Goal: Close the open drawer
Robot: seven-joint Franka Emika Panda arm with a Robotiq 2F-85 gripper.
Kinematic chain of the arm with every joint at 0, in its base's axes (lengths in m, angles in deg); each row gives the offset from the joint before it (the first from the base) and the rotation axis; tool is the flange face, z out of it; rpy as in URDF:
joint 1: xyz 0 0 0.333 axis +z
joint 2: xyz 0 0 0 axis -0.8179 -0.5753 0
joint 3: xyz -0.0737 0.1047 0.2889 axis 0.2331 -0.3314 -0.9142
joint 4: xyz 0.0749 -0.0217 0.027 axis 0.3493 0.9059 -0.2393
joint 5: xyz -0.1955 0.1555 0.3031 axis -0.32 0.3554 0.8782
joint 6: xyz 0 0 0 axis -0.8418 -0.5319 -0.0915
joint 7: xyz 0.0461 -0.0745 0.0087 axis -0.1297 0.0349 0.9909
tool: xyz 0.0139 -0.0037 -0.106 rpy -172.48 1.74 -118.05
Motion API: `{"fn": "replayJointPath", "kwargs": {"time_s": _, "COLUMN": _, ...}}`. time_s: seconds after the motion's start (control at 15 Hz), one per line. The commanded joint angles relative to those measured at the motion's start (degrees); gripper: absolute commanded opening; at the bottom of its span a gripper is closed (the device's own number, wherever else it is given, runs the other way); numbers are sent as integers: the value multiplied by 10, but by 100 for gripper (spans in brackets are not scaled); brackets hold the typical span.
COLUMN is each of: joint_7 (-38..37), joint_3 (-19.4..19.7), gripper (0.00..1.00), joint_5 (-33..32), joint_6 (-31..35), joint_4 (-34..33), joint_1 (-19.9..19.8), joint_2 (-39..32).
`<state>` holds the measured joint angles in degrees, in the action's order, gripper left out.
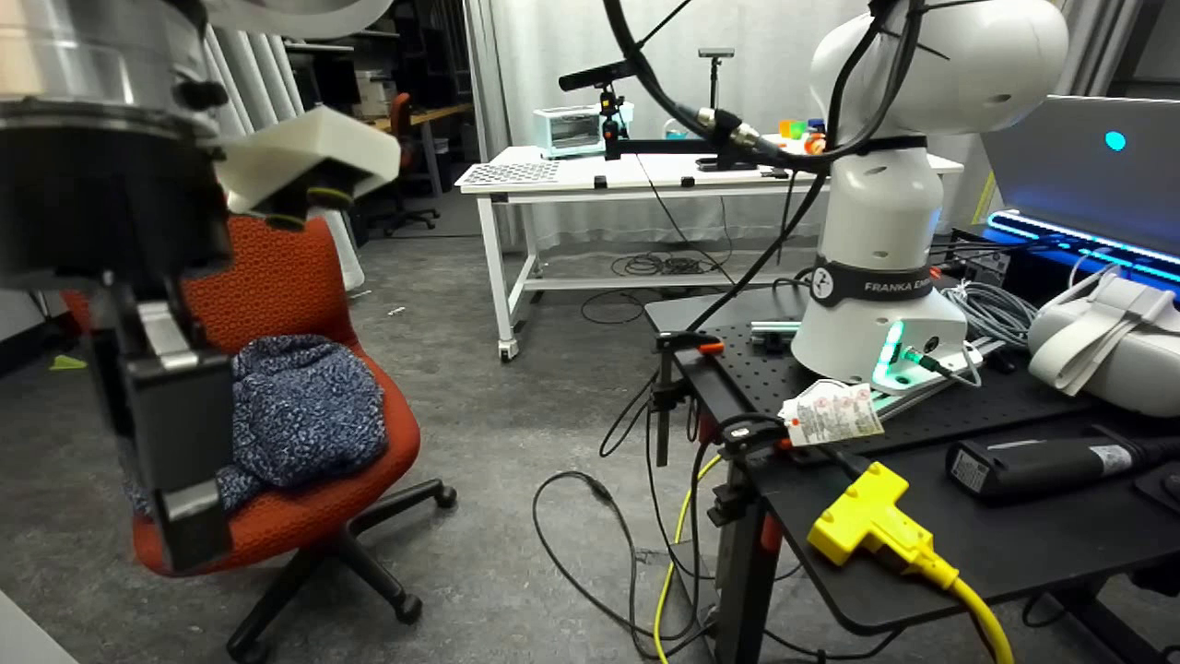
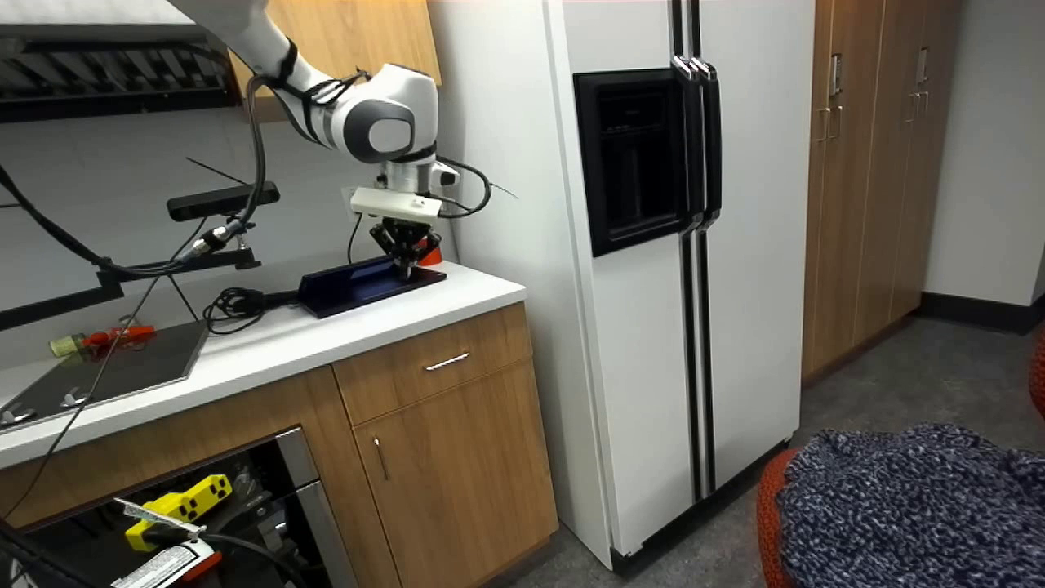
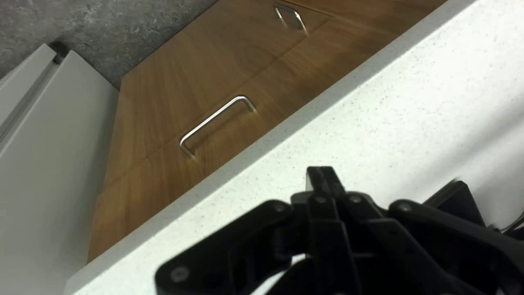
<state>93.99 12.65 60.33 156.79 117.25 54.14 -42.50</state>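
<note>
The drawer (image 2: 408, 377) is a wooden front with a silver bar handle, just under the white countertop in an exterior view. It looks flush with the cabinet; its white inner walls and floor are hidden. In the wrist view the drawer front (image 3: 174, 166) and its handle (image 3: 213, 118) show beyond the counter edge. My gripper (image 3: 321, 169) is shut and empty, its fingertips together above the counter. In an exterior view the gripper (image 2: 406, 271) is at the dark tray, above and behind the drawer, apart from its front. The gripper (image 1: 192, 535) also hangs large at the left of an exterior view.
A dark blue tray (image 2: 347, 287) and a coiled black cable (image 2: 241, 304) lie on the white countertop (image 2: 482, 290). A red object (image 2: 433, 255) stands behind the gripper. A tall white fridge (image 2: 645, 367) stands beside the cabinet. An orange chair (image 1: 383, 443) holds a dark speckled cloth.
</note>
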Motion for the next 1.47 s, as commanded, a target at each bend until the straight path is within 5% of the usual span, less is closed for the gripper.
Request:
{"fn": "replayJointPath", "kwargs": {"time_s": 0.0, "joint_7": -12, "joint_3": 29, "gripper": 27, "joint_5": -3, "joint_6": 32, "joint_4": 65, "joint_1": 30, "joint_2": 76}}
{"fn": "replayJointPath", "kwargs": {"time_s": 0.67, "joint_7": -39, "joint_3": 62, "gripper": 99, "joint_5": -10, "joint_6": 107, "joint_4": 126, "joint_1": 70, "joint_2": 128}}
{"fn": "replayJointPath", "kwargs": {"time_s": 1.4, "joint_7": -39, "joint_3": 64, "gripper": 100, "joint_5": 0, "joint_6": 141, "joint_4": 126, "joint_1": 75, "joint_2": 112}}
